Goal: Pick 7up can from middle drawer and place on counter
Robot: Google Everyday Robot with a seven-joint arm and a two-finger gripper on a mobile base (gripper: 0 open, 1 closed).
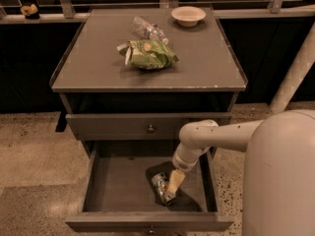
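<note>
Low in the frame, the can (161,188) is glinting like shiny metal. The gripper (173,182), just beside it inside the drawer (118,183), is looking like pale matt plastic. The drawer and counter (206,68) are showing dull, smooth grey. The chip bag (148,54) is shining glossily; the bottle (147,29) is looking like clear plastic.

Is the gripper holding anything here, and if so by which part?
No. The gripper is down in the middle drawer, right at the 7up can, but it does not grip the can.
</note>
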